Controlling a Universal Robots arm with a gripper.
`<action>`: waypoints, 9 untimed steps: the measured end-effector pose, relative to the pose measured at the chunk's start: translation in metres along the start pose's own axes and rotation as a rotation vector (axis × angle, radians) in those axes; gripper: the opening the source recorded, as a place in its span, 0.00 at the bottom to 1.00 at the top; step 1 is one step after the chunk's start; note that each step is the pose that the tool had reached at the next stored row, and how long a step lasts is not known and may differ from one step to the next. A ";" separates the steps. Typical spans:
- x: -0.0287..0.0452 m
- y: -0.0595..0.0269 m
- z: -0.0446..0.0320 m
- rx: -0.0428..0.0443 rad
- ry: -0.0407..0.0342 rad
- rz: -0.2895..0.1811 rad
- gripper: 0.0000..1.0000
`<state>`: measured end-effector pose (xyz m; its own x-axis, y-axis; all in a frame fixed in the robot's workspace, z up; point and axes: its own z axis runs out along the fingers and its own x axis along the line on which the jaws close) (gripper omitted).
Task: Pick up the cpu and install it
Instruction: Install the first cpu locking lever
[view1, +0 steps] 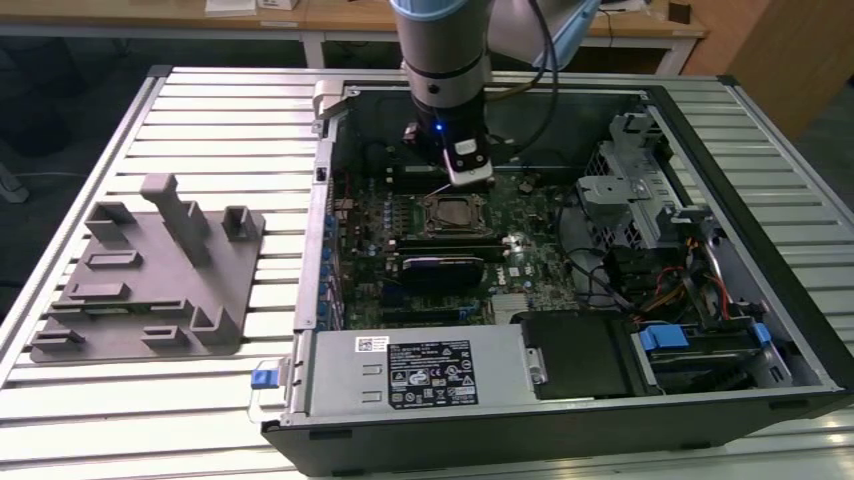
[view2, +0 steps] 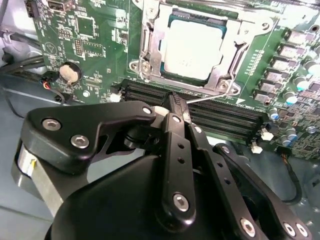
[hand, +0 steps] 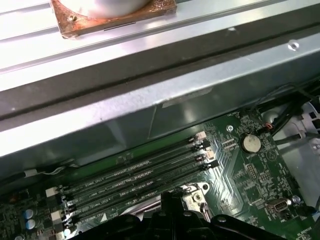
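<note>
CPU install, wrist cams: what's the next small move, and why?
Probably press the thin wire lever down toward its latch. The shiny silver square cpu already lies inside the metal socket frame, and the gripper, jaws closed and empty, has its tip right beside that lever. Whether the lever is hooked yet I cannot tell.

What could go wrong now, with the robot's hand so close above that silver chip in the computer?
The cpu already lies in its socket frame, and the gripper hangs just beside it with its fingers closed. Dropping lower, it might knock the thin metal lever or scrape the memory slots. A nudge could also shift the chip, which may not be clamped yet.
</note>
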<state>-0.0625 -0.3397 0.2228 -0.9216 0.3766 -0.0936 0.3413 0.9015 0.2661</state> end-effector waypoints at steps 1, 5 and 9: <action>0.0006 0.0008 0.0009 -0.0001 0.0000 0.000 0.11; 0.0026 0.0035 0.0040 -0.0001 -0.0003 0.001 0.11; 0.0038 0.0047 0.0070 0.0000 -0.0004 0.001 0.11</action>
<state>-0.0631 -0.3325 0.2170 -0.9211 0.3780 -0.0936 0.3427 0.9009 0.2662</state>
